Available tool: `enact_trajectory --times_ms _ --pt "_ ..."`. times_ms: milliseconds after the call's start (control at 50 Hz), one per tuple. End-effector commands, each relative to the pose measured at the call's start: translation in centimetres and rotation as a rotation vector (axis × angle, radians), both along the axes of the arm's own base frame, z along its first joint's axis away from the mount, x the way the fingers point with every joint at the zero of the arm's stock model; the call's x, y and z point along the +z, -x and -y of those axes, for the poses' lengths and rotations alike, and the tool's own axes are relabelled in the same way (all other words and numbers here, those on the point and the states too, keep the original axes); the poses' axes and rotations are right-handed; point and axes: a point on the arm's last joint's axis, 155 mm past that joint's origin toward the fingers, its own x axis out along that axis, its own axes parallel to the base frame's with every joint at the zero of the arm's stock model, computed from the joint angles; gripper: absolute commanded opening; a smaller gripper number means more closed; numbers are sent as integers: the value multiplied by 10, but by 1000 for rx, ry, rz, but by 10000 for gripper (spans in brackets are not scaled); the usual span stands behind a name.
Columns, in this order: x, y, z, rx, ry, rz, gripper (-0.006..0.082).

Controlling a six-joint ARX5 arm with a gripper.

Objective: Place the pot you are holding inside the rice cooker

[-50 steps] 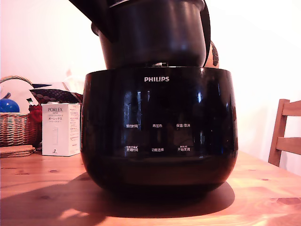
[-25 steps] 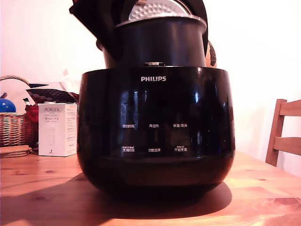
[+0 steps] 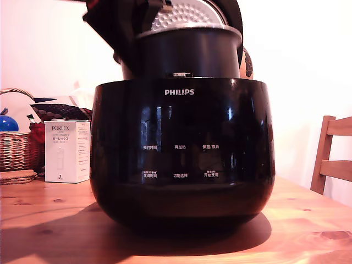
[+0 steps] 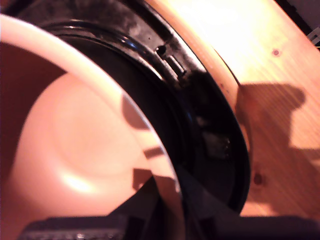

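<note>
Bystander items on my wooden table point(image 3: 308, 220).
Landmark: white PORLEX box point(image 3: 67, 151), upright. Just beside it, toward the exterior view's left, I note a wicker basket point(image 3: 16, 148) holding a blue ball point(image 3: 7, 123). Well apart, far right, a wooden chair point(image 3: 331, 159).

rice cooker point(image 3: 181, 148) glossy (mirror-like) | pot point(image 3: 187, 55) matt | table point(image 3: 49, 220) wood

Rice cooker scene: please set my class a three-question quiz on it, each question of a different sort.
1. True or false: the pot has sunk out of sight inside the rice cooker.
2. What stands on the table to the exterior view's left of the cooker? A) a white box B) a kettle C) a mug
3. Fill in: the cooker's front reads ____.

Key: 1 false, its upper part shows above the cooker's rim; 2 A; 3 PHILIPS.
</note>
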Motion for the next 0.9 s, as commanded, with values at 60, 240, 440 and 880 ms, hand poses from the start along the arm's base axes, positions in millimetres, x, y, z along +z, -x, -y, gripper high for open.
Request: enact_trajectory --times_ms 60,240,440,880 --pt "2 -3 11 -17 29 10 -22" --pt "3 -4 12 -17 32 11 -22" --pt "3 -4 14 -17 40 13 -22" --pt "4 -4 16 -12 50 9 63"
